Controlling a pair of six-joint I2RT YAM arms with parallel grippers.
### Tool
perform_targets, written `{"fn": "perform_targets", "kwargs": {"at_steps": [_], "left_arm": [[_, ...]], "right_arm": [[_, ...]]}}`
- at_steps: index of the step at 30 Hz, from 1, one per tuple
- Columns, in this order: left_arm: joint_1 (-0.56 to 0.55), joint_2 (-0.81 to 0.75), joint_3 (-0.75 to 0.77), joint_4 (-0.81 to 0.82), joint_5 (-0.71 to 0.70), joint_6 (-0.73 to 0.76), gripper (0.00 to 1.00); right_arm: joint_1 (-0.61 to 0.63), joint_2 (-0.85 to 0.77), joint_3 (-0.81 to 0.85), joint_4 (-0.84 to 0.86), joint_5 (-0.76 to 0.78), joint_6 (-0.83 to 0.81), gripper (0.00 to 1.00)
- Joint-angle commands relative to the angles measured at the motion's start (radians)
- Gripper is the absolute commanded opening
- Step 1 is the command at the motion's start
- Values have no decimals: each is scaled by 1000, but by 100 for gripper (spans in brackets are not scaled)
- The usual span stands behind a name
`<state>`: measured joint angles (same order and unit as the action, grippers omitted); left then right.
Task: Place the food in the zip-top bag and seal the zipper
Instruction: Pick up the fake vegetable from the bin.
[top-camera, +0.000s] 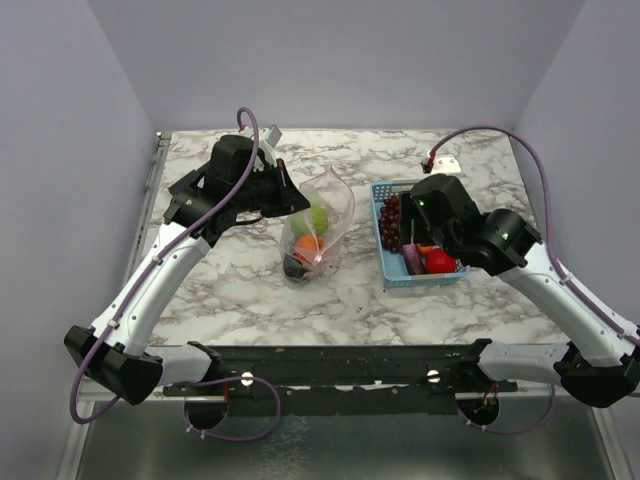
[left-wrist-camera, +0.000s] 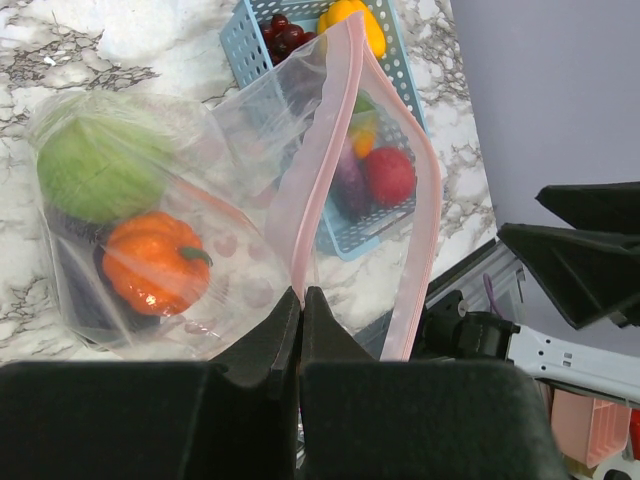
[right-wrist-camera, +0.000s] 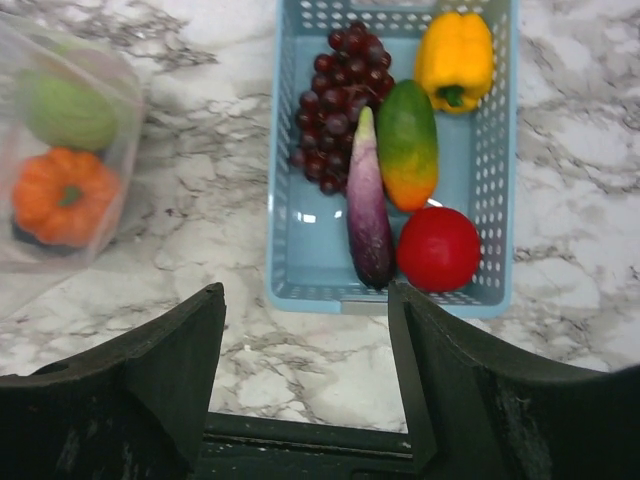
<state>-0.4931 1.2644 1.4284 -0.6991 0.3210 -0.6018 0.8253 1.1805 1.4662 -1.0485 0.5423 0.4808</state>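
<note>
In the top view the right arm (top-camera: 470, 225) covers most of the light-blue basket (top-camera: 400, 278), so we see only scraps of its contents there. Inside the zip-top bag (left-wrist-camera: 250, 130) a dark piece (left-wrist-camera: 75, 285) lies under the orange pumpkin (left-wrist-camera: 155, 262), too covered for us to name. The right wrist view cuts the bag at its left edge, and the left wrist view cuts the yellow pepper (left-wrist-camera: 368, 28) at the top. The small white object (top-camera: 446, 160) seen against the table's far side is the right arm's camera mount.

1. Table (top-camera: 230, 290): white marble pattern, grey veining.
2. Basket (right-wrist-camera: 312, 240): light-blue slotted plastic, rectangular, upright on the table's right half.
3. Small white camera mount: red wire, on the right arm.
4. Walls (top-camera: 350, 60): plain lavender, three sides.
</note>
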Motion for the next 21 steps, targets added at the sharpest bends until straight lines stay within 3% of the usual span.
{"fn": "perform_targets", "kwargs": {"at_steps": [1, 8, 18, 21], "left_arm": [[-5, -23, 0, 1, -18, 0, 0], [-4, -26, -2, 2, -15, 3, 0], [-4, -33, -11, 1, -4, 16, 0], [-4, -33, -11, 1, -3, 20, 0]], "right_arm": [[-66, -23, -85, -24, -20, 12, 71], [-246, -18, -230, 34, -130, -7, 76], [-365, 38, -406, 143, -145, 31, 84], [-395, 60, -440, 176, -133, 46, 90]]}}
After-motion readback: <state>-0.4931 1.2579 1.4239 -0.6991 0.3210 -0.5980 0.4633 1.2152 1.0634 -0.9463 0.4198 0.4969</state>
